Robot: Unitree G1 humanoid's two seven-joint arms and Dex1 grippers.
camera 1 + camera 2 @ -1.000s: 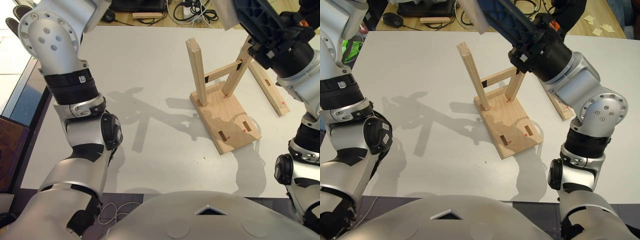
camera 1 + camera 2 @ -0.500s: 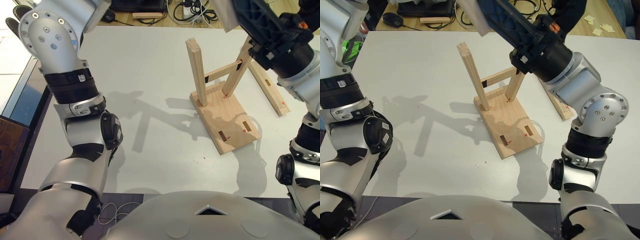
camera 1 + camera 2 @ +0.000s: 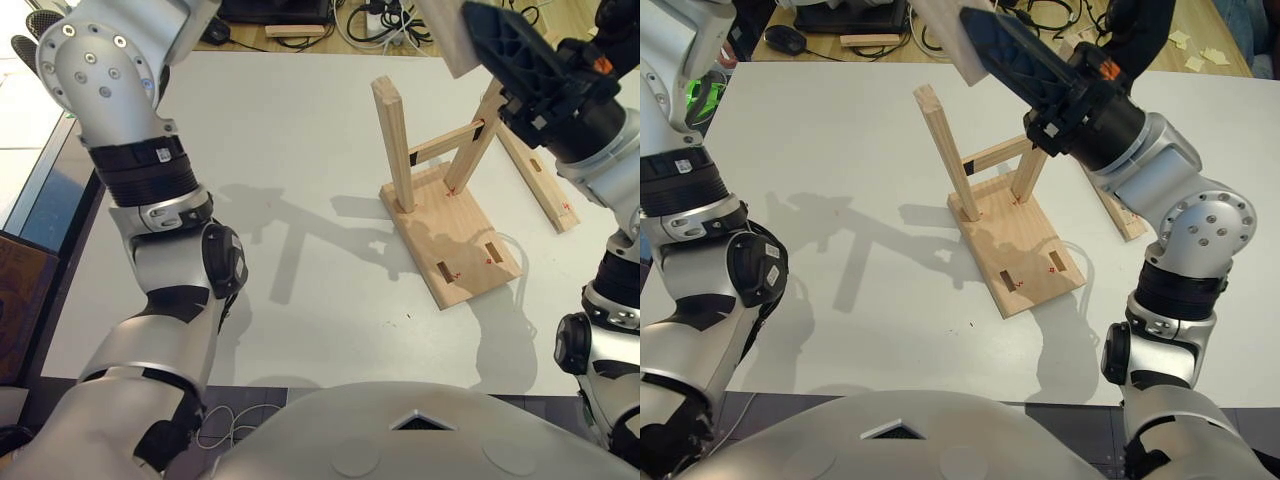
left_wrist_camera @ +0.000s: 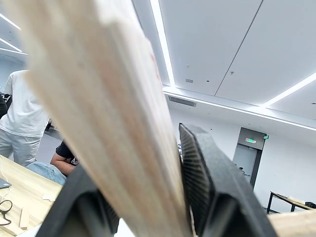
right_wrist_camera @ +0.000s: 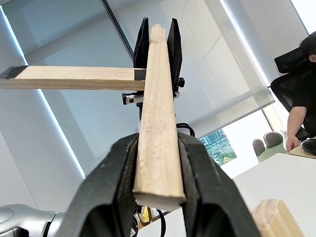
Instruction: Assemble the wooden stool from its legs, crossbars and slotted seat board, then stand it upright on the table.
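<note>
The slotted seat board (image 3: 462, 252) lies flat on the table's right half. Two legs (image 3: 396, 142) (image 3: 474, 142) stand in its far slots, joined by a crossbar (image 3: 446, 143). High above the table's back right, my right gripper (image 3: 470, 30) is shut on another wooden leg (image 5: 157, 113). A crossbar (image 5: 74, 78) sticks out sideways from that leg. My left gripper (image 5: 158, 39) clamps the far end of the same leg; its fingers (image 4: 202, 182) press the wood (image 4: 113, 123) up close.
A loose leg (image 3: 540, 182) with a slot lies on the table right of the seat board. A short wood piece (image 3: 295, 30) and cables lie beyond the far edge. The left and middle of the white table (image 3: 300, 150) are bare.
My right gripper has swung slightly to the right and tilted, carrying the held leg with it. The seat board and its two standing legs have not moved.
</note>
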